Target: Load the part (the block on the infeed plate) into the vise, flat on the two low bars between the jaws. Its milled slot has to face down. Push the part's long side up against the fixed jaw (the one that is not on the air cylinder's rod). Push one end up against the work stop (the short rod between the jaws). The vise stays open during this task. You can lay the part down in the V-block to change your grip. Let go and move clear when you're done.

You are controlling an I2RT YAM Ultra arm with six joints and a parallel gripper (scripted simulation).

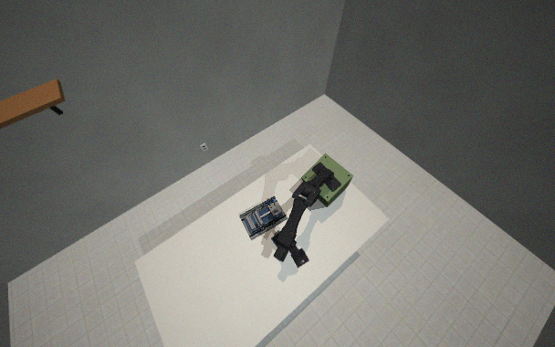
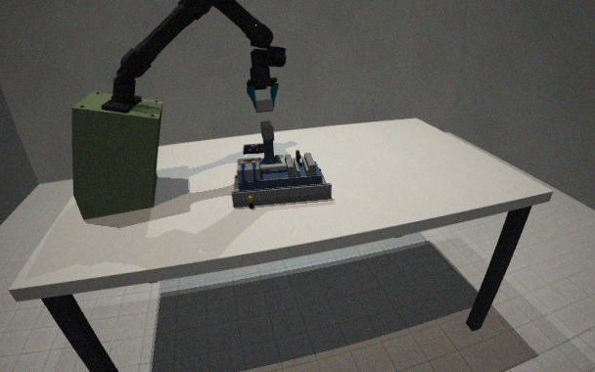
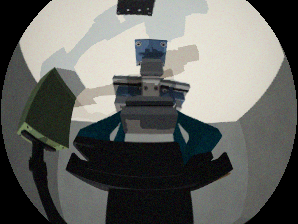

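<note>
My gripper [image 2: 263, 102] [image 3: 149, 112] is shut on the part, a grey block [image 2: 264, 106] [image 3: 150, 125], with one teal finger at each side. The part hangs above the V-block [image 2: 267, 128] [image 3: 151, 67], with a gap between them; I cannot tell which way its slot faces. The V-block tops a blue post beside the vise [image 1: 262, 218] [image 2: 286, 181]. The vise is open; its fixed jaw [image 2: 310, 164] is farther from the air cylinder [image 2: 249, 169] than the rod-side jaw [image 2: 290, 166]. The held part hides some of the vise in the wrist view. The black infeed plate [image 2: 251, 149] [image 3: 135, 8] is bare.
The green pedestal [image 1: 339, 183] [image 2: 114, 162] [image 3: 52, 110] carries the arm at one end of the white table [image 1: 198, 283] [image 2: 408, 171]. A grey rail [image 2: 286, 194] runs along the vise's near side, with a small yellow fitting [image 2: 251, 199] on it.
</note>
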